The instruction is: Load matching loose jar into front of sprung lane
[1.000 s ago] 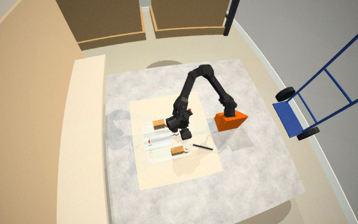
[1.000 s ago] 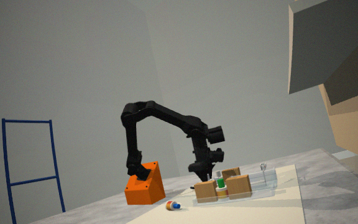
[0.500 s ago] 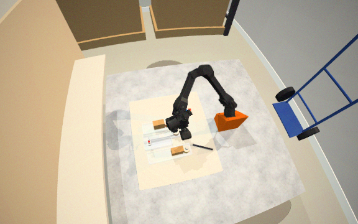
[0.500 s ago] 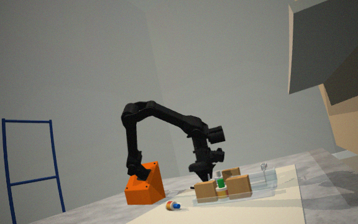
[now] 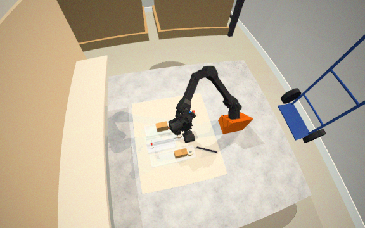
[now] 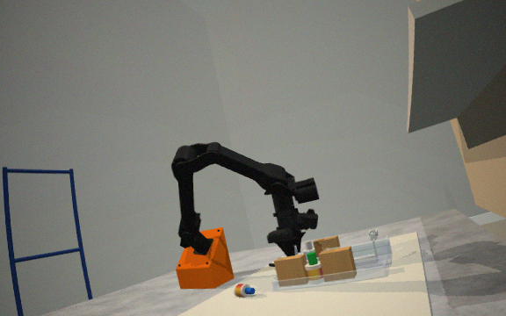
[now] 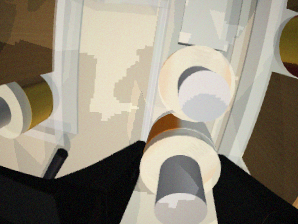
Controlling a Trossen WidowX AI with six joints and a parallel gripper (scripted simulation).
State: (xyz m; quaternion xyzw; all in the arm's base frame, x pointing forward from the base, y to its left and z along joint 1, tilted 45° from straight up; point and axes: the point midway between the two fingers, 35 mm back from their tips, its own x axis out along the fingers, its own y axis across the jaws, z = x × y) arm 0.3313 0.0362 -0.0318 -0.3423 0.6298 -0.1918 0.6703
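Note:
My gripper (image 6: 292,254) (image 7: 179,155) is shut on a grey-capped jar (image 7: 181,180) with a pale shoulder and an orange band. The similar lane jar (image 7: 200,97) stands just beyond it, between the clear walls of the sprung lane (image 5: 163,145); its cap also shows in the exterior view (image 6: 308,245). The clear pusher plate (image 7: 205,27) is behind the lane jar. The held jar overlaps the lane jar in the wrist view; I cannot tell whether they touch. The held jar's base and the low front stop are hidden.
A blue-capped jar (image 6: 241,290) lies on its side on the cream mat (image 5: 182,177). Neighbouring lanes hold cardboard-brown blocks (image 5: 180,153) (image 6: 338,263), a green-capped jar (image 6: 313,267) and a grey-capped jar (image 7: 37,104). A black rod (image 5: 206,149) (image 7: 56,162) lies near the lane fronts.

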